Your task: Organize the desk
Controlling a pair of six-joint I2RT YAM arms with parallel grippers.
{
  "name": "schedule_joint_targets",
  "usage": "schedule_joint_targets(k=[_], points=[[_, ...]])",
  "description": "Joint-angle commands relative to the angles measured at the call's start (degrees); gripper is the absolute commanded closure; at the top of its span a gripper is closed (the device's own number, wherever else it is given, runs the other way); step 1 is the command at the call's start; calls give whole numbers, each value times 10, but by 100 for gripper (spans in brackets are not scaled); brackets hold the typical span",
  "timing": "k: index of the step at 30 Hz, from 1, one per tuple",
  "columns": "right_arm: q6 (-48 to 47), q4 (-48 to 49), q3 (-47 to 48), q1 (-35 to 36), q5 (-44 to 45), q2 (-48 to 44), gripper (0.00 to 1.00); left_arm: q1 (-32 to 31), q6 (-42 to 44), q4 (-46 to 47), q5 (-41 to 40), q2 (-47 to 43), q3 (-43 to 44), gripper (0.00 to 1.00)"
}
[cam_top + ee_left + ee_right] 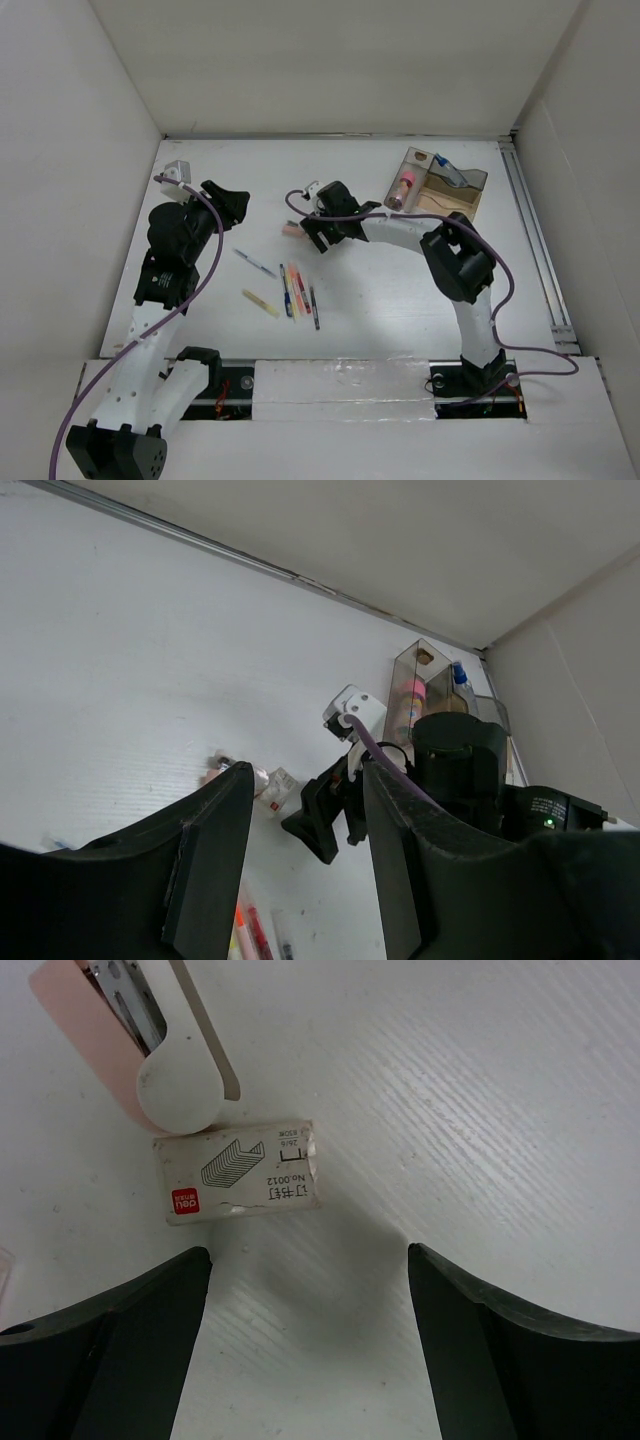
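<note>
White panels wall the desk [400,300] on the left, far and right sides. A metal rail [535,250] runs along its right edge, and the arm bases sit at the near edge.

Desk: flat, matte white, fills the middle of the top view. A narrow bare strip lies between the right arm and the rail, and a broader one along the far wall.

Items on the desk:
- staple box [240,1172], lying flat, one end touching the rounded end of a pink-and-white stapler [150,1050].
- pens [298,292], a loose cluster near the centre, roughly parallel, with two pens just to the left of them.
- clear tray [440,185], far right, near the rail. Contents too small to name; possibly a pink roll and a blue-capped item.

Right end effector [305,1290]: jaws spread wide, nothing between them, low over the desk with the staple box just ahead of the fingers.

Left end effector [305,820]: jaws apart, empty, raised above the left part of the desk and facing the right arm.
</note>
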Motion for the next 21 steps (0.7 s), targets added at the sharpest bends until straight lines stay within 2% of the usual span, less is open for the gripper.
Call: schedule_joint_targets(k=[1,17,21], points=[[-27,17,24,3,-37,3,15,-1,8,15,2,-7,19,57],[-23,17,81,25,-65,62,19,-1,8,17,8,2,20,57],[-11,24,83,25,-73,72,32,-1,8,19,7,2,20,57]])
